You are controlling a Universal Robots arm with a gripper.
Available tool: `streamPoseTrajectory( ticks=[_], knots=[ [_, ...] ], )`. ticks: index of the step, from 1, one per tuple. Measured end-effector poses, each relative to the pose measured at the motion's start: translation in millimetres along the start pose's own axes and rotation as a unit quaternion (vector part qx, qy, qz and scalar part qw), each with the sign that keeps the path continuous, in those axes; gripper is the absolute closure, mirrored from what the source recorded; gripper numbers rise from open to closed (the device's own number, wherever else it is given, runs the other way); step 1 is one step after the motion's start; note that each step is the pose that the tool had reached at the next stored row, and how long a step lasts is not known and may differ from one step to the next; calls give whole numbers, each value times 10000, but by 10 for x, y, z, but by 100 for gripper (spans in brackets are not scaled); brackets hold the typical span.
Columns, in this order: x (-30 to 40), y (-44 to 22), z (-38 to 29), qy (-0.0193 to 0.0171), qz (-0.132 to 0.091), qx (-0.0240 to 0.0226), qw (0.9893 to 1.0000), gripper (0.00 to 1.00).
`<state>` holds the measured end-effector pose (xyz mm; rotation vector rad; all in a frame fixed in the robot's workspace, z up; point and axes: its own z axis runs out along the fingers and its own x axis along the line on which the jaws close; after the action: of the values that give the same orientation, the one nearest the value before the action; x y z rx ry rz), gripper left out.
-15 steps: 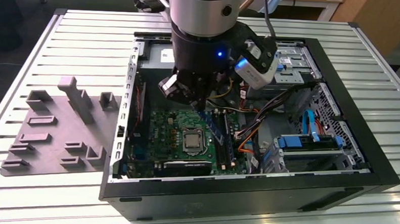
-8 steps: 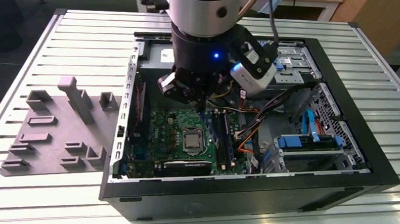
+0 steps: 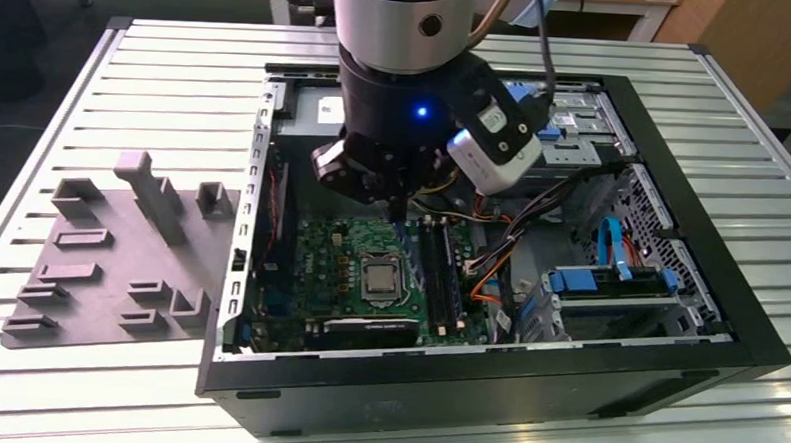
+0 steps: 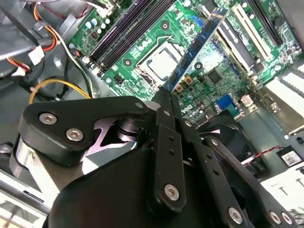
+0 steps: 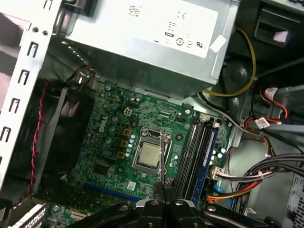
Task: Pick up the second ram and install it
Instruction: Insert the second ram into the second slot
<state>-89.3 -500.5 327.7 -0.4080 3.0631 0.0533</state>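
Gripper (image 4: 166,97) clamped on ram (image 4: 197,45), stick gripped by one end, hanging over motherboard (image 5: 109,137) middle at CPU socket (image 5: 148,156) edge, beside slots (image 5: 197,152), inside open case (image 3: 711,325)

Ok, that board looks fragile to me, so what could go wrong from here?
The second ram, pinched in the tool, appears to hang over the processor, not the memory slots; lowered here, it could strike it. Loose cables beside the slots might snag it.
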Motion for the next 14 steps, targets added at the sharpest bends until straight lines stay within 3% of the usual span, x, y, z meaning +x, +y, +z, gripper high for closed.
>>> streamPoseTrajectory(
  ticks=[7,14],
  knots=[
    [0,0,2,-13,469,26,9989,89],
    [0,0,5,-26,923,51,9957,89]
  ],
)
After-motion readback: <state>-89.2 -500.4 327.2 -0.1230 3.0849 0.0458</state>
